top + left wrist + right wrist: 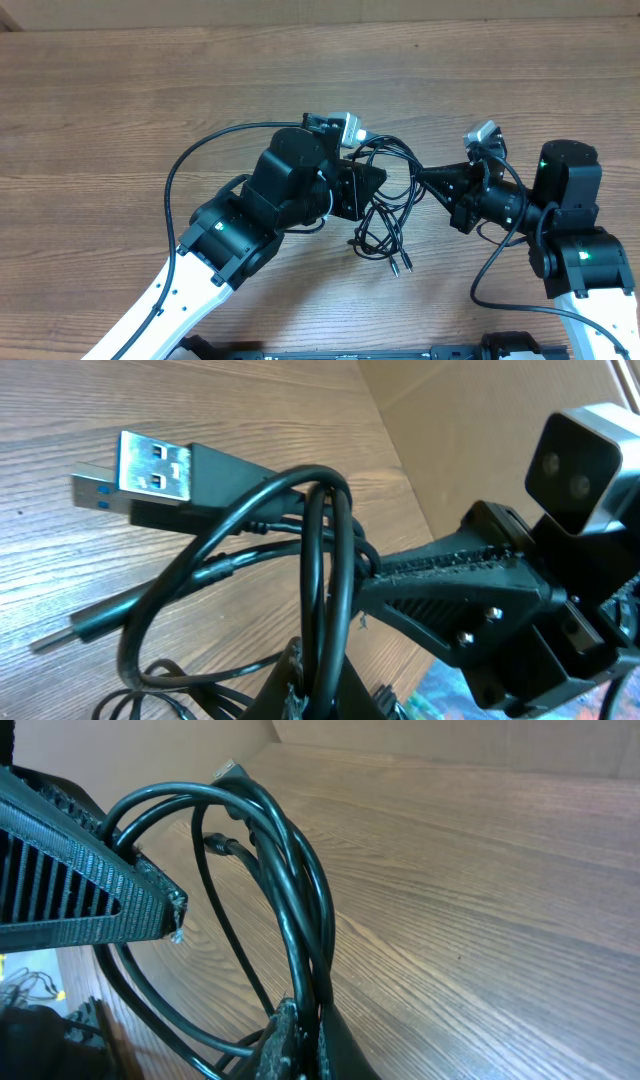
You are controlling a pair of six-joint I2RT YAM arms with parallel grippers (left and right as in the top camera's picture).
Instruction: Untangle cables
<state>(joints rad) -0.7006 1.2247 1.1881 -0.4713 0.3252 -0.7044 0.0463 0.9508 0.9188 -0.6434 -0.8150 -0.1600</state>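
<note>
- Cables (385,220): tangled bundle at table (120,90) centre, loops trailing toward 6 o'clock; no strand freed, so untangling seems barely begun.
- Left gripper (378,180), right gripper (422,175): jaws pinched on strands at the bundle's 10 and 2 o'clock.

Two robot arms are counted, the left arm (230,240) and the right arm (575,240), and two grippers, the left gripper (378,180) and the right gripper (422,173). One wooden table (150,90) and one tangled bundle of thin black cables (385,218) are counted; the number of separate cables cannot be determined. At least five plugs are counted: two flat USB plugs (155,465) (98,490), one slim plug (90,625) and two others.
</note>
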